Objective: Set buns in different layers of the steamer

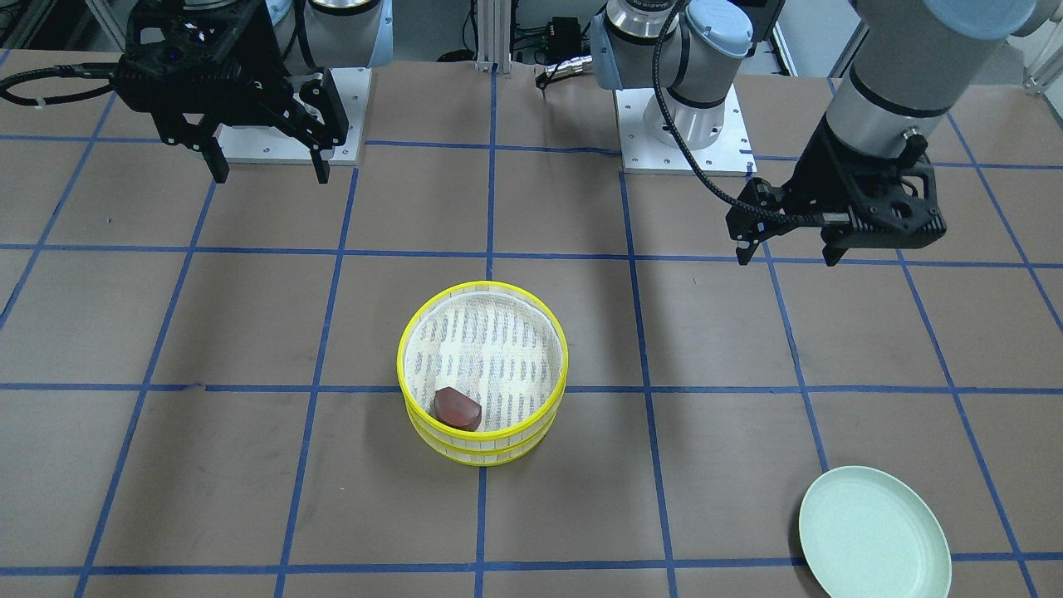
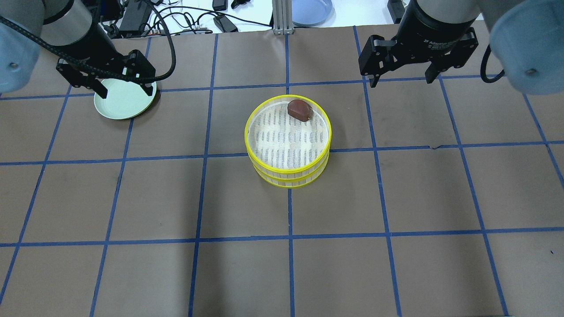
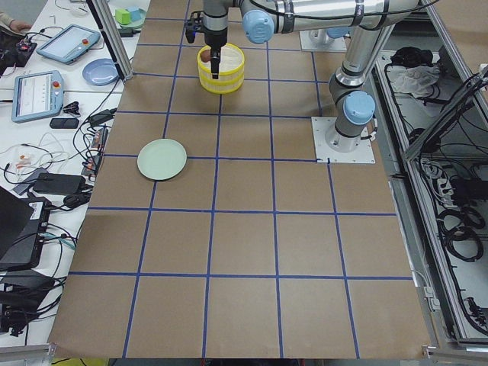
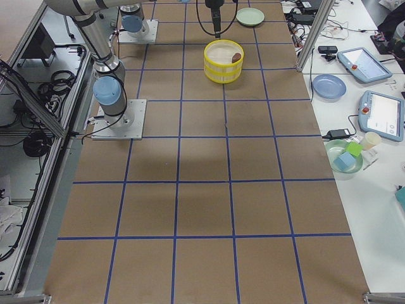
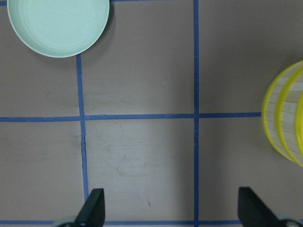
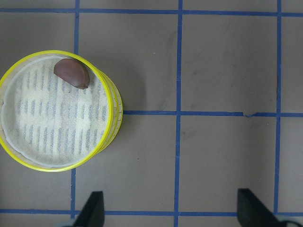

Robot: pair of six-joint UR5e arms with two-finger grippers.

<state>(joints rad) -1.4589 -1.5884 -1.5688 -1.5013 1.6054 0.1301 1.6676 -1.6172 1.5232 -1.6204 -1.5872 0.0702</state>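
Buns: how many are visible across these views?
1. A dark reddish-brown bun lies in the top steamer tray, against its rim on the side far from the robot. Another may be hidden in the lower tray beneath.

1. A brown surface [image 2: 132,198] fills the scene, marked into squares by blue tape [image 2: 132,241].
2. Along its far edge runs a white bench [image 2: 246,13] with a blue dish [image 2: 310,9] and tablets [image 3: 34,95].
3. An aluminium post [image 2: 278,17] rises there.
4. On the near side hang black cable loops [image 3: 455,221].
5. The light is even, the shadows soft.
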